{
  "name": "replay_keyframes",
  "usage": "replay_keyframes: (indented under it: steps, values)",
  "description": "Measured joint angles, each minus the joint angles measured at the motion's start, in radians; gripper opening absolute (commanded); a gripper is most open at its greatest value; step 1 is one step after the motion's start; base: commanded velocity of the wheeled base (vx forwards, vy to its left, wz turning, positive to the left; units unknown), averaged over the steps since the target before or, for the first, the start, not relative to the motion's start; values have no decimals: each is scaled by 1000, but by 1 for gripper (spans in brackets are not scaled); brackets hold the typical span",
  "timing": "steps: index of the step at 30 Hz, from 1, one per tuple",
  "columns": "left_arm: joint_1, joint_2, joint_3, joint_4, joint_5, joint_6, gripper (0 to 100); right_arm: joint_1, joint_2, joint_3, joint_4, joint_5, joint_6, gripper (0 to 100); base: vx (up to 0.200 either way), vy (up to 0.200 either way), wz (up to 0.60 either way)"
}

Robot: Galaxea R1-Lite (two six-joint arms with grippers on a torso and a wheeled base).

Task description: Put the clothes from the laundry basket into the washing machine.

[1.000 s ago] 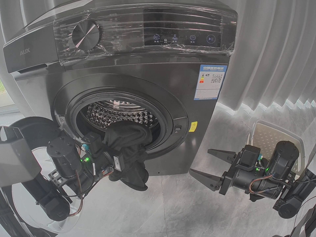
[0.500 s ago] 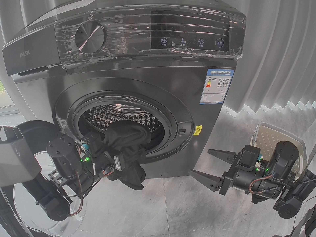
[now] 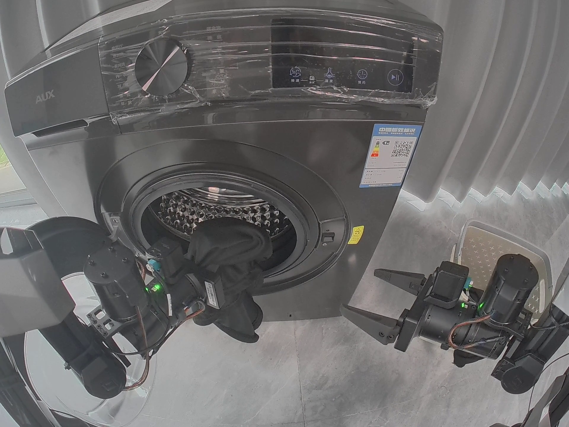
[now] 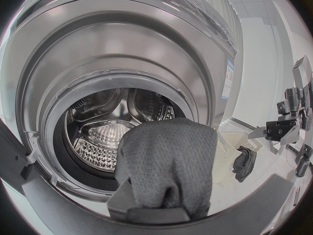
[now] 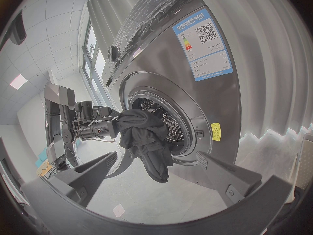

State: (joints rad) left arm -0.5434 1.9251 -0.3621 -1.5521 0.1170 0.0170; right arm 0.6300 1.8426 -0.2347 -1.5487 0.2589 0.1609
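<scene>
One garment (image 3: 228,250) in left fingers (image 4: 156,215) at the drum (image 3: 213,209); left wrist view adds second garment (image 4: 244,164) on basket (image 4: 225,160); right fingers (image 3: 370,322) wide

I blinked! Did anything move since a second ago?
Nothing was grabbed or dropped. The whole head view slid a little at first, so the camera moved, not the things. The left gripper still holds the black cloth garment at the grey washing machine's open round mouth, and the open right gripper still waits by the white plastic laundry basket.
</scene>
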Motion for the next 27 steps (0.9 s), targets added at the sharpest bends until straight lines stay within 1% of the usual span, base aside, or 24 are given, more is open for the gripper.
replay_keyframes:
  steps: [3, 27]
  values:
    - [0, 3, 0, 0, 0, 0, 0, 0, 0, 0, 0, 0, 0, 100, 0, 200, 0]
    - [0, 5, 1, -1, 0, 6, 0, 0, -3, 0, 0, 0, 0, 100, 0, 0, 0]
